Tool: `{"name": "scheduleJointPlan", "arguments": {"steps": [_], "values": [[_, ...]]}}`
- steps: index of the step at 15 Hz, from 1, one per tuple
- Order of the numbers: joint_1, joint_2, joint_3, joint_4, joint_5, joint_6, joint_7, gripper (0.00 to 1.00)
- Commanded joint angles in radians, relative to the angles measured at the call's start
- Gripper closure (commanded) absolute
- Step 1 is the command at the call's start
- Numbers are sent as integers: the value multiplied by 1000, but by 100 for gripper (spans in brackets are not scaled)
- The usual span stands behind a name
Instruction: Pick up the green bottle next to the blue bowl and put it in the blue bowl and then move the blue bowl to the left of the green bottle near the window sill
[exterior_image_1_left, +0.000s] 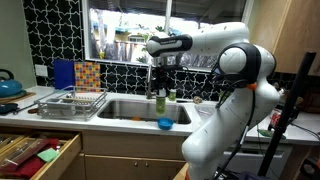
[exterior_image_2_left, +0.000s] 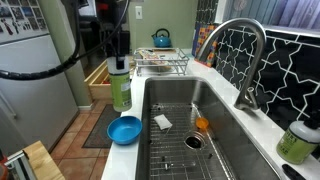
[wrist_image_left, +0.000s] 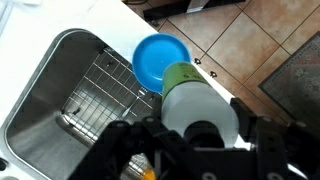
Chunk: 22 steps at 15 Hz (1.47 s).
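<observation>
A green bottle with a white cap (exterior_image_2_left: 121, 90) is upright at the counter's front edge beside the sink, also seen in the wrist view (wrist_image_left: 183, 78). My gripper (exterior_image_2_left: 119, 62) comes from above with its fingers on both sides of the cap (wrist_image_left: 200, 125), shut on it. I cannot tell whether the bottle touches the counter. The blue bowl (exterior_image_2_left: 125, 129) is empty, just in front of the bottle, and shows in the wrist view (wrist_image_left: 158, 58) and in an exterior view (exterior_image_1_left: 165, 123). A second green bottle (exterior_image_2_left: 297, 140) stands by the window sill behind the sink.
The steel sink (exterior_image_2_left: 230, 150) with a wire grid holds an orange item (exterior_image_2_left: 202, 125) and a white scrap (exterior_image_2_left: 162, 121). The faucet (exterior_image_2_left: 245, 60) arches over it. A dish rack (exterior_image_2_left: 162, 64) and a blue kettle (exterior_image_2_left: 162, 39) stand beyond. A drawer (exterior_image_1_left: 40, 152) is open.
</observation>
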Motion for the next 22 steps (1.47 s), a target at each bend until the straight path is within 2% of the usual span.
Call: {"name": "scheduleJointPlan", "arguments": {"steps": [1, 4, 8, 20, 21, 22], "values": [[-9, -35, -27, -68, -22, 18, -40, 57], [-14, -36, -35, -106, -15, 27, -28, 57], [-27, -37, -41, -160, -76, 85, -32, 57], [-53, -30, -50, -236, -46, 204, 22, 57], [-56, -29, -46, -235, -49, 202, 34, 10], [-57, -28, -45, -233, -49, 200, 42, 8]]}}
